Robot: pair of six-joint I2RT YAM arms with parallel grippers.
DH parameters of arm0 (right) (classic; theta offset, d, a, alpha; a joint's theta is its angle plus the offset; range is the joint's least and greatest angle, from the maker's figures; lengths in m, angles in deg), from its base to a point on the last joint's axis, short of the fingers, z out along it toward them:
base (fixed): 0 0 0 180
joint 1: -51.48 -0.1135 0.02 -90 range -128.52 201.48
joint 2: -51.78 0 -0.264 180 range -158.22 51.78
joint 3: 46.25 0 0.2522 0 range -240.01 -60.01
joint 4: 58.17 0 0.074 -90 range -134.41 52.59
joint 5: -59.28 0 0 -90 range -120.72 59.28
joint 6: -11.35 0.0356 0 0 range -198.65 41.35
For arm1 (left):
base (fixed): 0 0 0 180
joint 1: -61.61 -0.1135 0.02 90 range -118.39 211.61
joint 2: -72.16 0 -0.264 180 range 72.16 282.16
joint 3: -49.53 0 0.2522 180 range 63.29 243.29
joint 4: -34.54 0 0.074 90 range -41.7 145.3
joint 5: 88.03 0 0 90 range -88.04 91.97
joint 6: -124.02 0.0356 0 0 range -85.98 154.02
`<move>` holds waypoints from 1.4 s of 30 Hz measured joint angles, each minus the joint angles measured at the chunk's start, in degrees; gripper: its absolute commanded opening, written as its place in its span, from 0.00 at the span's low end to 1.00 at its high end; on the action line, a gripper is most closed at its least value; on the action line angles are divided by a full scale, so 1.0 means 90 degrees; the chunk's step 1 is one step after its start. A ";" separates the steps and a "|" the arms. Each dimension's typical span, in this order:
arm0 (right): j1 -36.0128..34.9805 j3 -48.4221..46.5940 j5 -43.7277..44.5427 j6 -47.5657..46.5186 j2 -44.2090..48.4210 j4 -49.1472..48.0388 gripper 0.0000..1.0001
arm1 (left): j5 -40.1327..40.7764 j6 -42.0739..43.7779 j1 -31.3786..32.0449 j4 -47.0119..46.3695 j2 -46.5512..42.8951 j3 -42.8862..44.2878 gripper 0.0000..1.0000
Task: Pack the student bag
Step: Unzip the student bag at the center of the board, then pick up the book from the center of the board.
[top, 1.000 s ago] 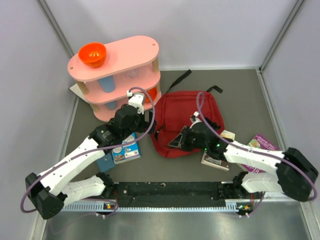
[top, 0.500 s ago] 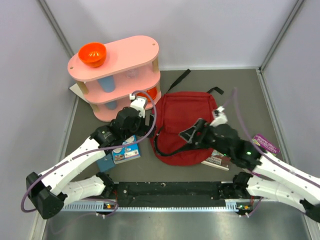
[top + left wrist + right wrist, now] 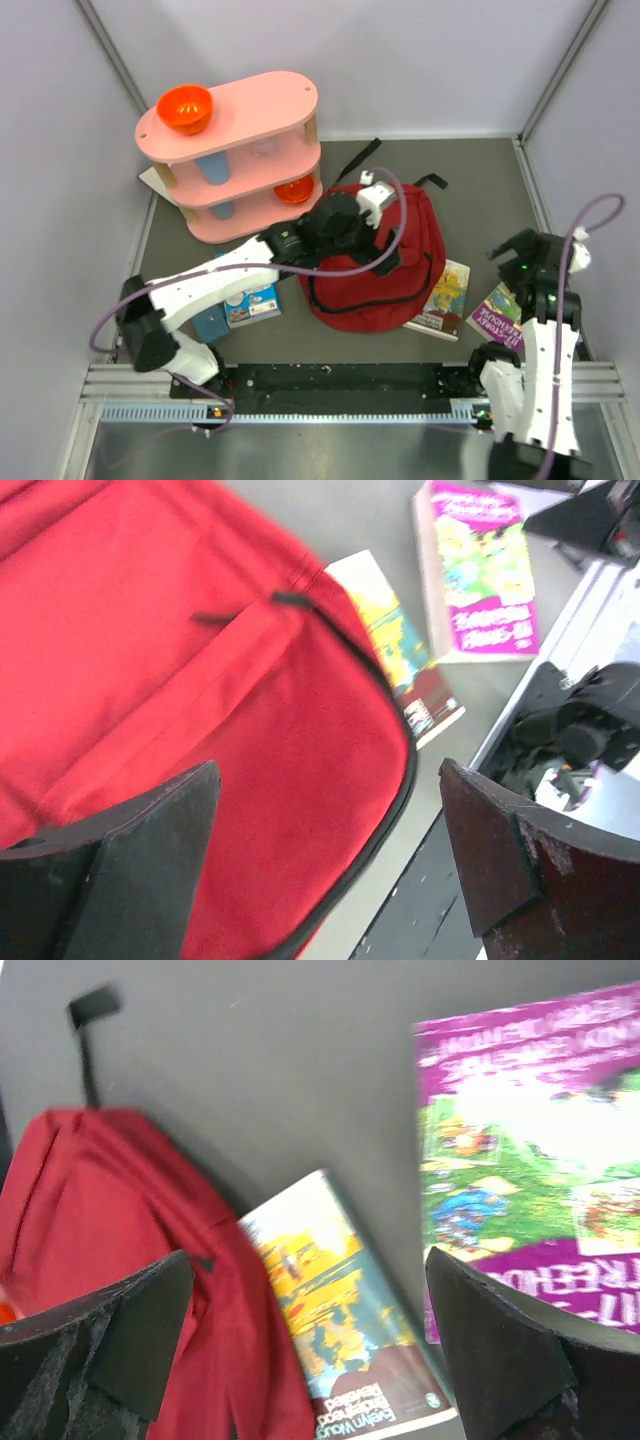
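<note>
The student bag is a dark red backpack lying flat in the middle of the table, with its black straps toward the back. My left gripper hangs open over the bag's right half. In the left wrist view the red fabric fills the space under the left gripper, and nothing is held. My right gripper stands open at the far right, apart from the bag. In the right wrist view the right gripper is above a yellow-covered book, with the bag to its left.
A yellow book and a purple book lie right of the bag. Blue books lie left of it. A pink three-tier shelf with an orange bowl stands at the back left. Walls close in both sides.
My right gripper opened, let go of the bag and pulled back to the far right. My left arm swung from beside the shelf to over the bag, gripper still open.
</note>
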 measured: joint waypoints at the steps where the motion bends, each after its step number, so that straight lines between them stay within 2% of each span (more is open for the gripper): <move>1: 0.0687 0.0005 -0.0304 -0.0136 -0.0029 0.0100 0.99 | -0.0202 0.0012 0.0010 -0.0102 0.0338 0.0296 0.96; 4: 0.2307 0.0097 -0.1095 -0.0413 -0.0092 0.0270 0.99 | -0.0792 0.0068 0.0010 -0.0257 0.1409 0.1319 0.95; 8: 0.3004 0.0325 -0.1355 -0.0556 -0.0138 0.0597 0.99 | -0.1506 0.0126 0.0017 -0.0401 0.2756 0.2635 0.96; 14: 0.3045 0.0330 -0.0862 -0.0498 -0.0007 0.0869 0.99 | -0.2344 0.0119 0.0034 -0.0571 0.4425 0.4075 0.97; 23: 0.3174 0.0537 -0.0005 -0.0308 -0.0991 0.0495 0.99 | -0.3240 -0.0486 0.0034 -0.1404 0.5809 0.4770 0.98; 30: 0.3517 0.1069 0.0291 -0.0061 -0.1258 0.0027 0.99 | -0.3687 -0.1224 0.0056 -0.2327 0.6885 0.5416 0.99; 42: 0.3543 0.2086 0.0940 0.0272 -0.1362 -0.1260 0.99 | -0.3886 -0.1639 0.0168 -0.2931 0.7223 0.5649 0.99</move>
